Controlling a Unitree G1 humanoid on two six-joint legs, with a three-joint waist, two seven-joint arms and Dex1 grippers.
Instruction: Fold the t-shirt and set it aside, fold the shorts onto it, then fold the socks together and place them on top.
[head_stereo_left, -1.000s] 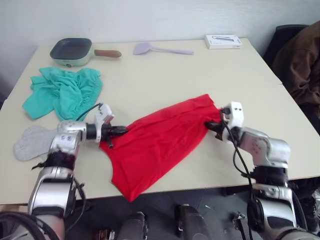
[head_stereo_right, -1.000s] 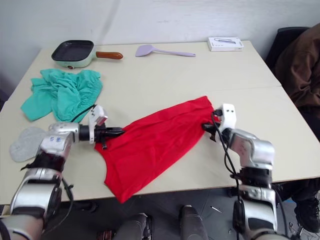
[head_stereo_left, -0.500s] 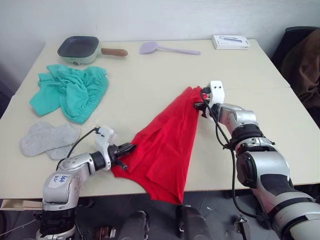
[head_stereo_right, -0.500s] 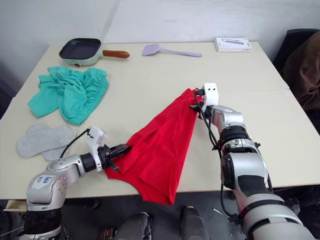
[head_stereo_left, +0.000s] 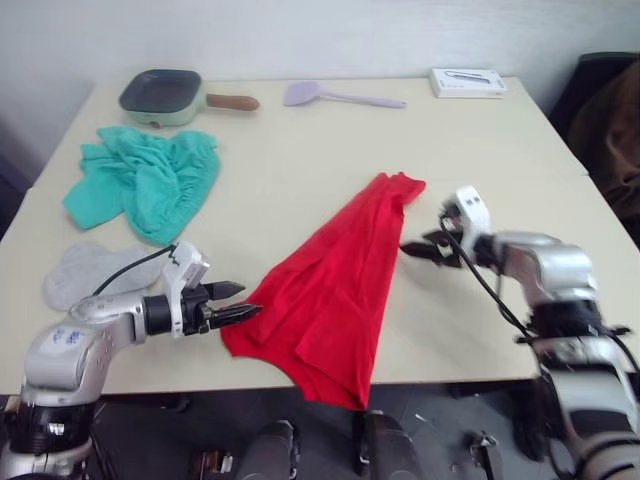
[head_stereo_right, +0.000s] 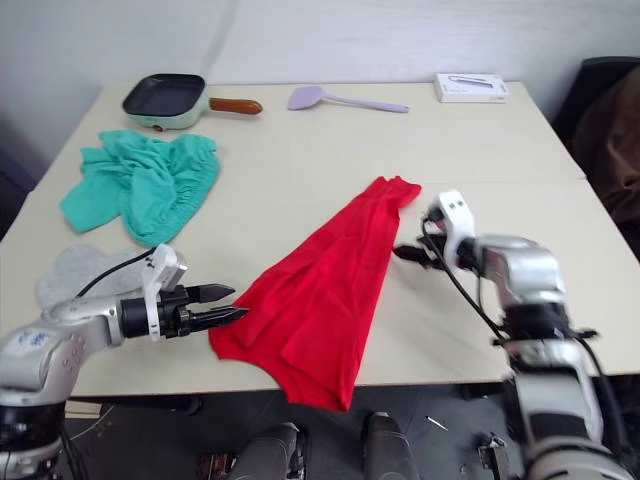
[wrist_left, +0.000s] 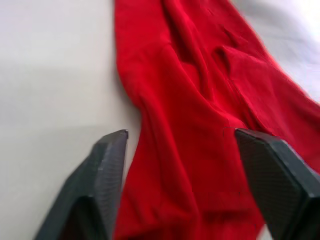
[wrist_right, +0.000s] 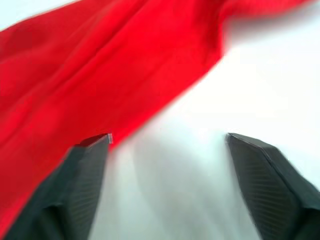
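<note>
Lying on table: bright red short-sleeved cloth t-shirt (head_stereo_left: 335, 290), bunched into a long diagonal strip, its near end hanging over the front edge of the pale wooden table (head_stereo_left: 300, 150).
Left gripper (head_stereo_left: 238, 302): fingers spread, empty, tips just beside the shirt's left edge.
Right gripper (head_stereo_left: 412, 251): fingers apart, holding nothing, apparently just off the shirt's right edge.
Teal-green thin fabric shorts (head_stereo_left: 145, 178): crumpled, far left.
Light-grey ankle socks (head_stereo_left: 80, 275): near-left, beside the shorts.
</note>
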